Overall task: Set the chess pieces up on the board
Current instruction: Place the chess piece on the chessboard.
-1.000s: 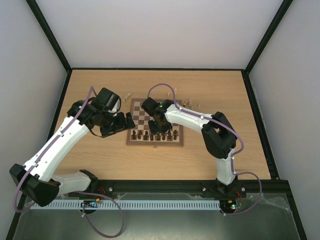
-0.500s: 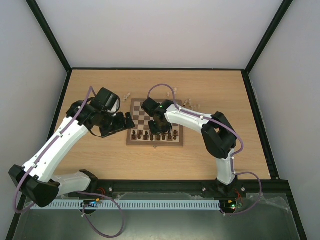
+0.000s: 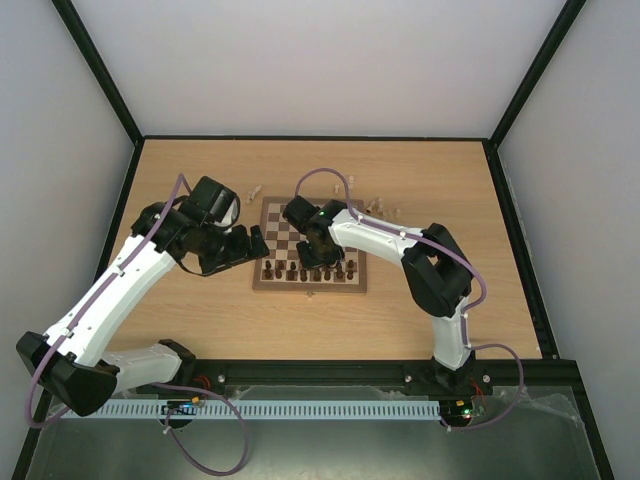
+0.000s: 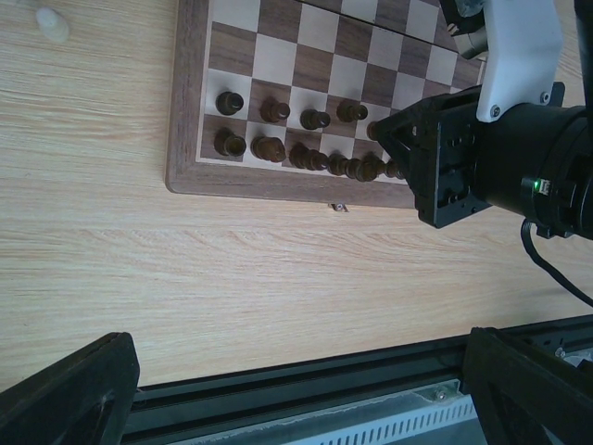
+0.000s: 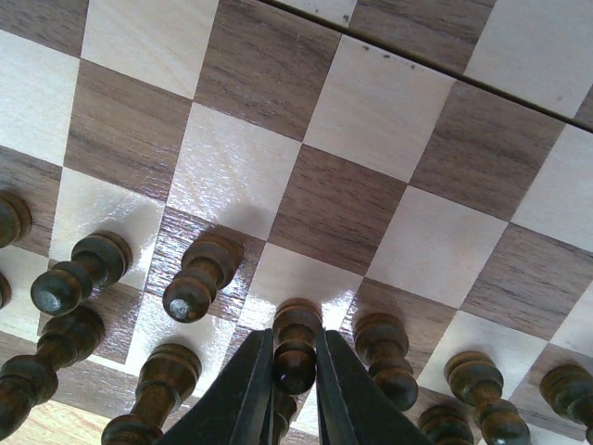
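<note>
Only the right wrist view showed the right gripper (image 5: 295,338) clamped on a dark pawn (image 5: 296,318) among the board's (image 5: 371,111) near rows; from above that grip was hidden. The left gripper (image 4: 296,394) hung wide apart over the table (image 4: 232,269), left of the board. Pale pieces (image 3: 380,207) past the far edge were too small to identify.

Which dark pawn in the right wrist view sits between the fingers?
The dark pawn at bottom centre: its head is pinched between the right gripper's black fingers, while the neighbouring pawns stand free.
</note>
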You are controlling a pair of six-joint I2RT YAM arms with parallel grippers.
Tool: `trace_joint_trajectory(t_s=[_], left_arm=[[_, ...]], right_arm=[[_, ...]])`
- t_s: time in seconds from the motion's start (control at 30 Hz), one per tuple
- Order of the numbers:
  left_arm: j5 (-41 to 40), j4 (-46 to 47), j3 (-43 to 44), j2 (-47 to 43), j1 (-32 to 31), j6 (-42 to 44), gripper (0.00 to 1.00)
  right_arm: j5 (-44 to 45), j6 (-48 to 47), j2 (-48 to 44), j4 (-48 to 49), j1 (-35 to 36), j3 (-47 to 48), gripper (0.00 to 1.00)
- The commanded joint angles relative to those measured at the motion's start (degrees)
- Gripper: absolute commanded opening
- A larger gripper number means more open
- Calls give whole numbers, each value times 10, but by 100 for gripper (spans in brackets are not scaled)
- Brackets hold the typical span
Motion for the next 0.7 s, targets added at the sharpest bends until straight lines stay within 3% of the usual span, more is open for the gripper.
trace_joint_trajectory(t_s=[0.0, 0.47, 0.67], left_arm=[[6, -14, -3, -12, 3, 0, 99], [7, -15, 0, -10, 3, 1, 99], [6, -13, 13, 0, 3, 0, 99]], right_arm=[[3, -7, 15, -20, 2, 11, 14], [14, -10, 10, -35, 2, 36, 25], [42, -7, -14, -81, 1, 102, 33]])
